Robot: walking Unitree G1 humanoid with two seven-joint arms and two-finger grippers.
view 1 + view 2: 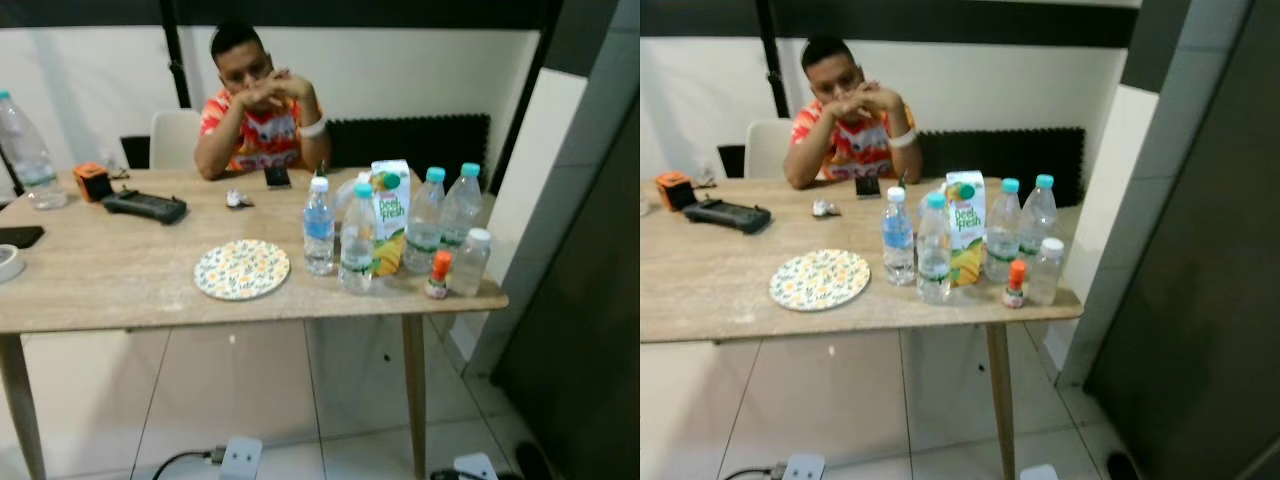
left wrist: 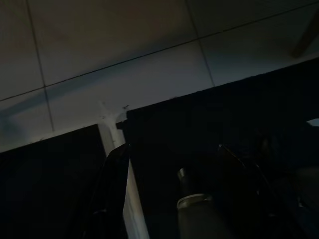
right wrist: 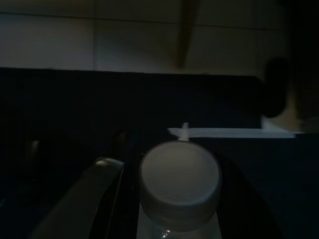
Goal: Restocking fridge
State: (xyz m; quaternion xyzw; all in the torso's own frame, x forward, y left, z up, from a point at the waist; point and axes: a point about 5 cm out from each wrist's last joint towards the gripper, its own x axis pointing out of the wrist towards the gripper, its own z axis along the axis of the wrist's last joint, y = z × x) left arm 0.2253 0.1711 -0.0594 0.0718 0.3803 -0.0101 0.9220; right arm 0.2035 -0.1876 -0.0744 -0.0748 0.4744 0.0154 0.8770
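The tabletop [image 1: 120, 280] is pale matt woodgrain, the bottles [image 1: 358, 240] clear glossy plastic, the juice carton [image 1: 390, 205] printed card, and the floor [image 1: 250, 390] smooth tile.

My left tool [image 2: 172, 199] hung in deep shade, and I could make out little of it. Its two black fingers [image 2: 112, 194] rose from the lower edge of the frame, one at lower left of centre, the other at lower right of centre, standing apart. Between them, near the bottom edge, sat a dull grey rounded part [image 2: 194, 209] whose nature I could not tell. Across the upper half of the frame lay a tiled floor [image 2: 124, 45], pale grey with thin dark joints running slantwise. A broad black shape [image 2: 224, 119] covered the lower half, its edge stepping down toward the left.
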